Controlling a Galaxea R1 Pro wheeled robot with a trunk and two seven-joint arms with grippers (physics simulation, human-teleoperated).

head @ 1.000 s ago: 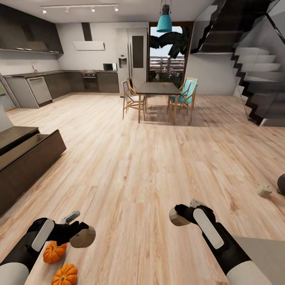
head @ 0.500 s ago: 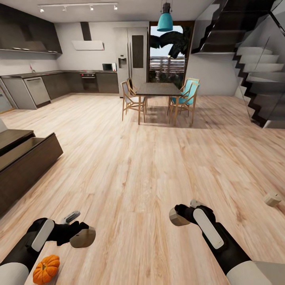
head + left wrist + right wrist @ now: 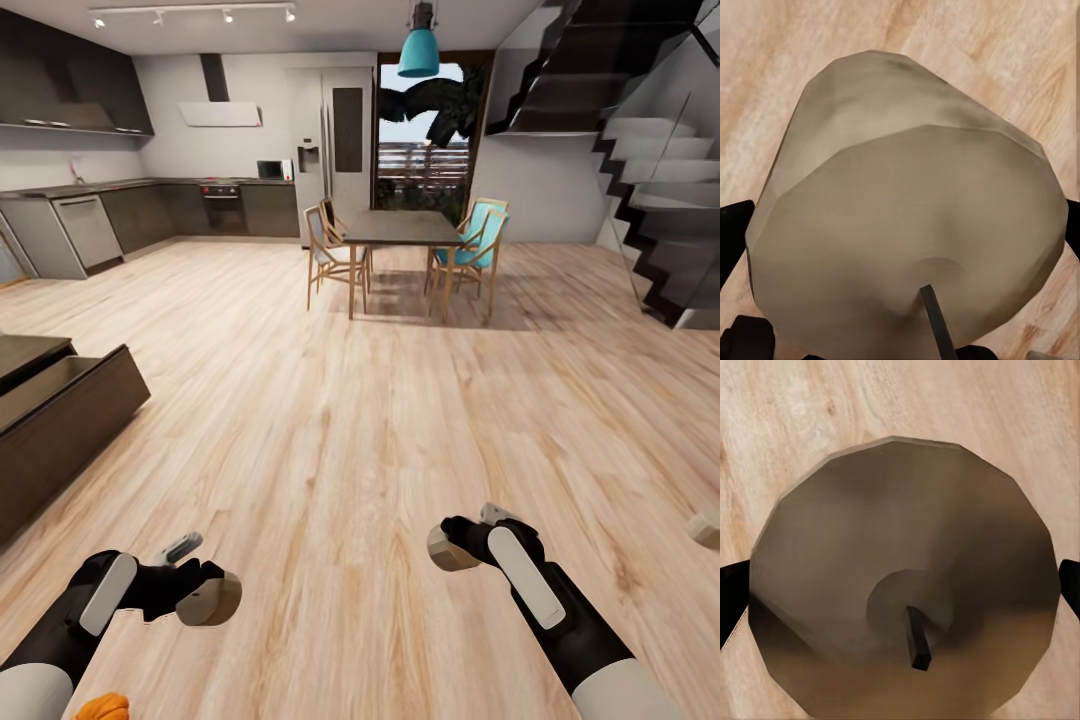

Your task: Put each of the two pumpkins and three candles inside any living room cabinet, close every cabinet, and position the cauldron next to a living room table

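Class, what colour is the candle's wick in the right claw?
Dark, nearly black wick on a grey-beige candle; right wrist view.

We're looking at a home here, an open-plan ground floor, with pale wooden floor [image 3: 350, 420] running wall to wall. Far left sits a kitchen: dark grey cupboards [image 3: 70, 90], a counter [image 3: 110, 186], an oven [image 3: 225, 205], an extractor hood [image 3: 220, 112] and a tall fridge [image 3: 325, 140]. In the far middle stands a dining table [image 3: 400, 228] ringed by wooden chairs [image 3: 330, 250] under a teal pendant lamp [image 3: 418, 52], a glass door [image 3: 425, 135] behind. A staircase [image 3: 640, 150] climbs on the right. Near left, a low dark cabinet [image 3: 60, 420] with its drawer open.
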